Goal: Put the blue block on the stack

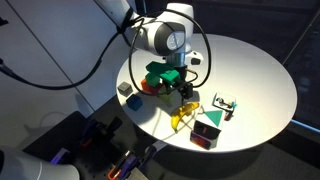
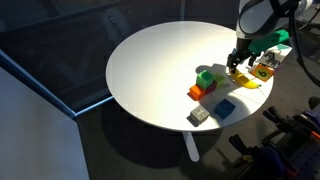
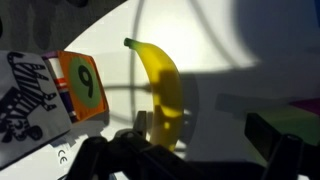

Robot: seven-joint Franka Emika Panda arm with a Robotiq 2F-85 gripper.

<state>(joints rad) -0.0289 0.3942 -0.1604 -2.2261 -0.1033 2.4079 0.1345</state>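
Note:
The blue block [image 2: 225, 107], a small dark blue cube, lies on the round white table [image 2: 150, 60] near its front edge. The stack [image 2: 204, 83] is a bright green cube on red, just left of and behind the blue block. My gripper [image 2: 238, 64] hangs over the banana [image 2: 246, 79], to the right of the stack and apart from the blue block. In the wrist view the gripper [image 3: 200, 135] is open and empty, with the banana [image 3: 160, 85] under its left finger. The blue block just shows at the top right edge of the wrist view.
A grey cube [image 2: 198, 116] lies by the blue block at the table edge. A card box with a 9 on it [image 3: 80, 85] lies beside the banana. A pile with a green triangular piece over red and black [image 1: 207, 133] stands near the rim.

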